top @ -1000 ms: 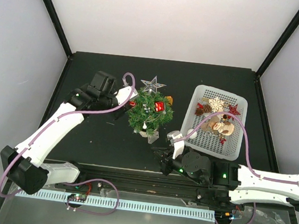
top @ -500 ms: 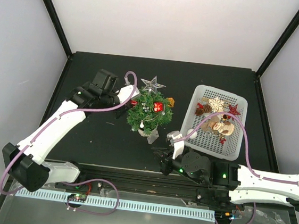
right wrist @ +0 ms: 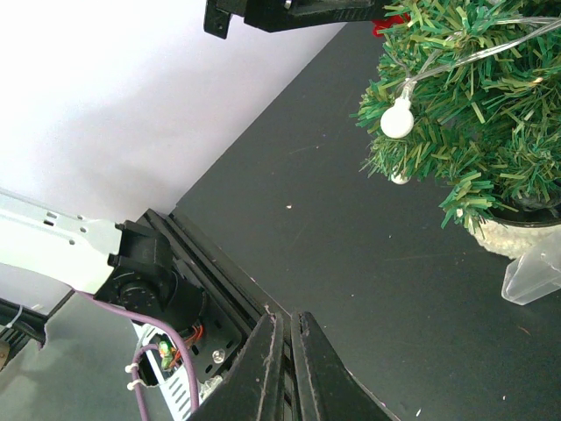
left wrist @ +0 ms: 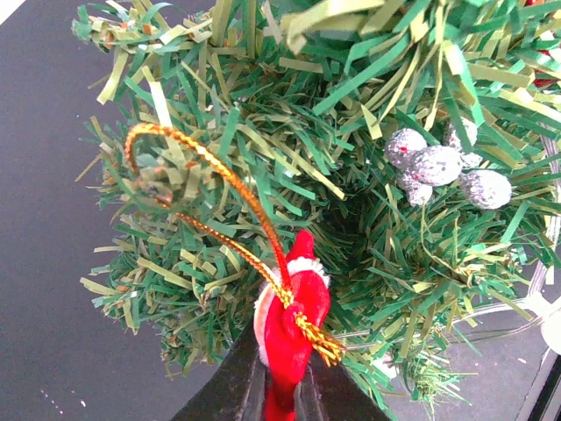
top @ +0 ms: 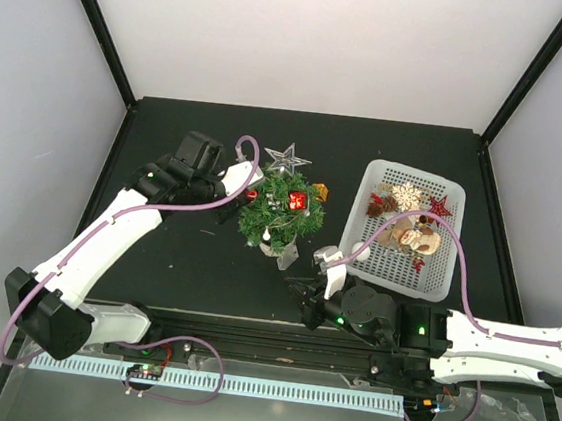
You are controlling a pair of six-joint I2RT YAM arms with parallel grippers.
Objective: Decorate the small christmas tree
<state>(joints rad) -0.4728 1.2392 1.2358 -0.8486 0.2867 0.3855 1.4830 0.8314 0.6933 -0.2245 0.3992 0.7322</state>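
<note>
The small christmas tree (top: pixel 281 211) stands mid-table with a silver star (top: pixel 287 158) on top and a red gift box (top: pixel 299 200) on it. My left gripper (left wrist: pixel 285 396) is shut on a red Santa-hat ornament (left wrist: pixel 294 320) at the tree's left side (left wrist: pixel 377 193). The ornament's gold loop (left wrist: pixel 219 171) is hooked over a branch tip. My right gripper (right wrist: pixel 287 368) is shut and holds nothing. It hovers low near the table's front edge, with the tree's white pot (right wrist: pixel 517 237) to its left.
A white mesh basket (top: pixel 445 280) with several ornaments sits at the right. Silver berries (left wrist: pixel 438 165) and a string of white bulbs (right wrist: pixel 396 120) hang in the tree. A clear plastic stand (right wrist: pixel 535 276) lies by the pot. The front rail (top: pixel 248 333) runs along the near edge.
My left gripper has edged slightly up and back with the ornament, and the tree has shifted a little with it. The right arm has stayed still.
</note>
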